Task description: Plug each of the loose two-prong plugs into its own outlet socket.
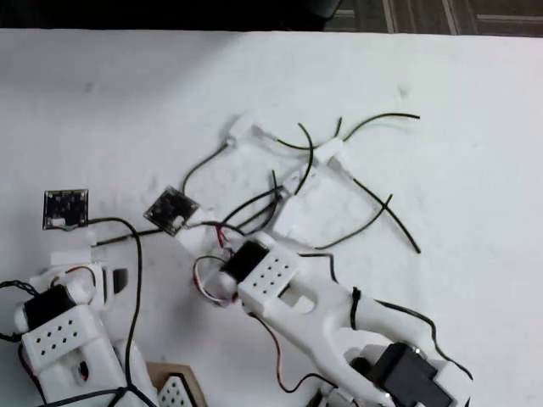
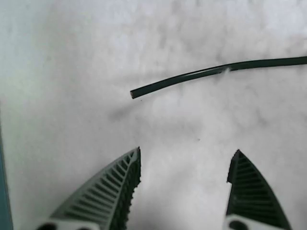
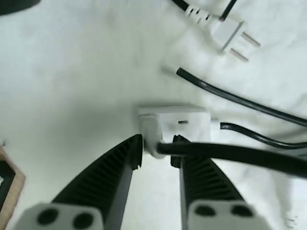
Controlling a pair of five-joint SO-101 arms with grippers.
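The white plug (image 3: 151,135) sits between the fingers of the right gripper (image 3: 157,143). The fingers are closed to a narrow gap and press on its sides. Its thick black cable (image 3: 240,155) leaves crosswise, over one finger. The plug's body touches a white socket block (image 3: 180,119); whether its prongs are inside, I cannot tell. A second plug (image 3: 229,33) lies flat, apart from the block, its two bare prongs pointing away from its own cable.

The left gripper (image 2: 187,152) is opened wide with nothing between the fingers, above the bare cloth, near a loose cable end (image 2: 133,93).

From above, the black cables (image 1: 373,216) and white connectors (image 1: 240,127) cross each other in the middle of the table (image 1: 475,68). Broad free cloth lies around them up to the far edge.
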